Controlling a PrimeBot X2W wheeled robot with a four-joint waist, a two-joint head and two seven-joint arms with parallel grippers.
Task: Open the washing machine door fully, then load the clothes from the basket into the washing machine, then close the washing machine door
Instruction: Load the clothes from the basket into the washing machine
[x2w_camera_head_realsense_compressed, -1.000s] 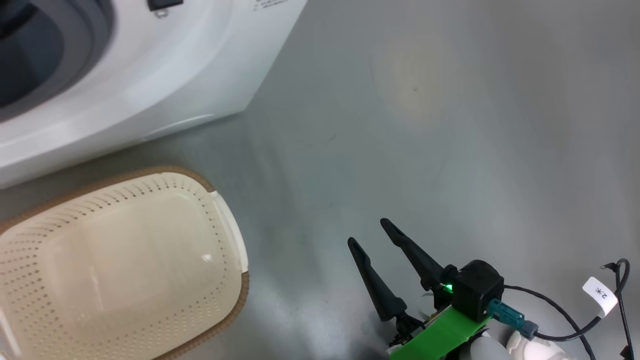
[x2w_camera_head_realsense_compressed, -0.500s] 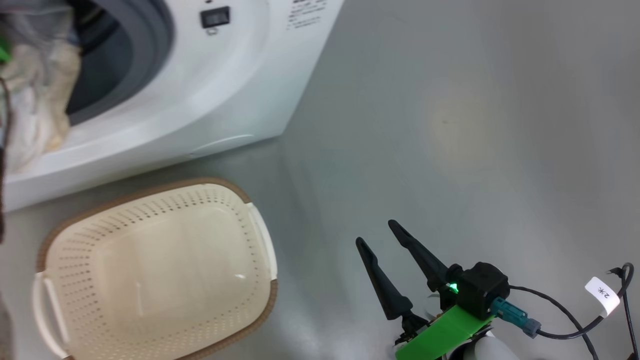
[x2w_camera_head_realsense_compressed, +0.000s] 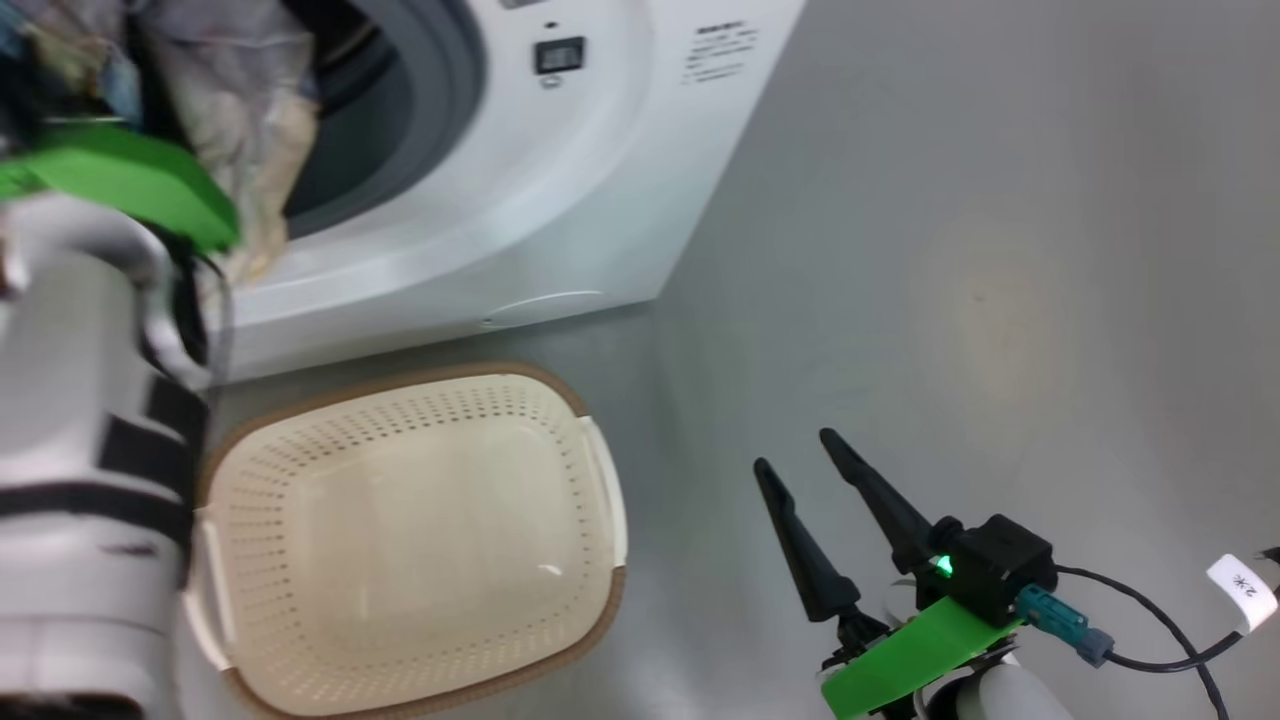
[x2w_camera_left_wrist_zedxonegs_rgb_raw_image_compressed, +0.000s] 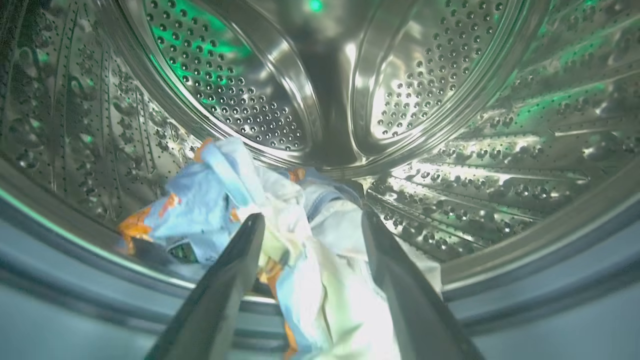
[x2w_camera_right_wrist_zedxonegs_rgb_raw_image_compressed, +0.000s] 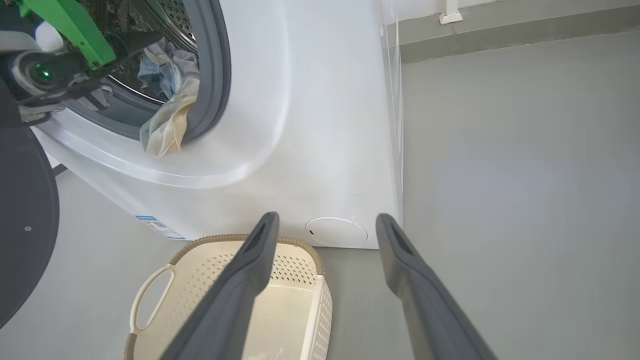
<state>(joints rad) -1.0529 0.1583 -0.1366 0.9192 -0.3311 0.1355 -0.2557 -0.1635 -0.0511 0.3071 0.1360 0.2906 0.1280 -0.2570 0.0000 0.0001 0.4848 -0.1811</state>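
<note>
Left gripper (x2w_camera_left_wrist_zedxonegs_rgb_raw_image_compressed: 312, 216) jaws stand spread wide inside the drum (x2w_camera_left_wrist_zedxonegs_rgb_raw_image_compressed: 425, 75). The clothes (x2w_camera_left_wrist_zedxonegs_rgb_raw_image_compressed: 210, 200) lie slack between the fingers, unpinched, light blue with orange print and a pale piece running down toward the camera. Right gripper (x2w_camera_head_realsense_compressed: 795, 450) jaws are also apart and bare, low over the floor (x2w_camera_head_realsense_compressed: 950, 300).

The left wrist view looks into the steel drum, lit green in places, where most of the bundle rests at the bottom front. The right wrist view adds that a cream cloth (x2w_camera_right_wrist_zedxonegs_rgb_raw_image_compressed: 167, 125) hangs out over the grey seal (x2w_camera_right_wrist_zedxonegs_rgb_raw_image_compressed: 220, 75), and that the black door (x2w_camera_right_wrist_zedxonegs_rgb_raw_image_compressed: 25, 215) stands swung open at the left edge. The head view shows the pale left forearm (x2w_camera_head_realsense_compressed: 70, 450) reaching up into the washer (x2w_camera_head_realsense_compressed: 560, 200).

The basket (x2w_camera_head_realsense_compressed: 420, 540) sits on the floor just before the washer, its bare bottom showing. The floor is smooth grey; a low skirting (x2w_camera_right_wrist_zedxonegs_rgb_raw_image_compressed: 500, 25) runs behind the washer
</note>
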